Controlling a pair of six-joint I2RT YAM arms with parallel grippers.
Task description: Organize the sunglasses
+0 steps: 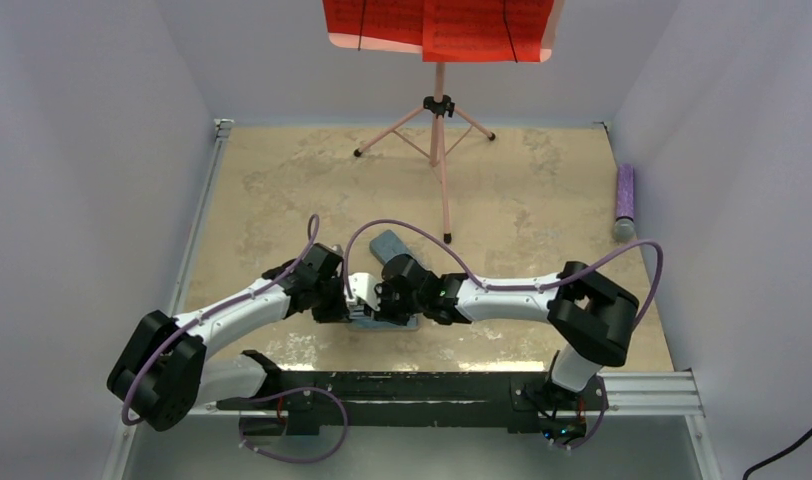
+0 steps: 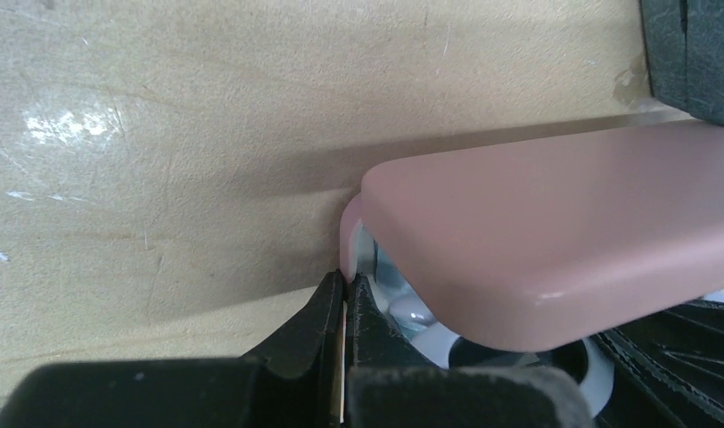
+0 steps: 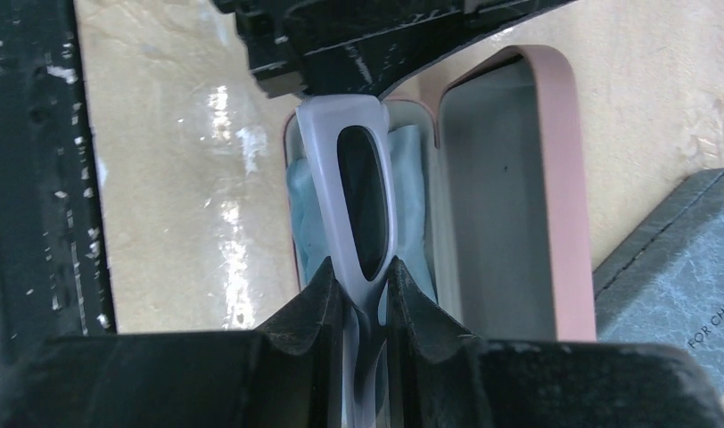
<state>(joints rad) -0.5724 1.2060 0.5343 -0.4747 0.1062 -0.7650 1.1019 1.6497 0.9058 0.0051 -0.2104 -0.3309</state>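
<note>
White-framed sunglasses (image 3: 358, 214) sit clamped in our right tool (image 3: 363, 275), long axis running up the middle of the right wrist view, in line with the open pink case (image 3: 568, 178) and its blue cloth (image 3: 414, 178) just behind them. Our left tool (image 2: 345, 299), jaws together, meets the case's end at the top.

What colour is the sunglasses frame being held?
White sunglasses frame; right wrist view shows it best.
</note>
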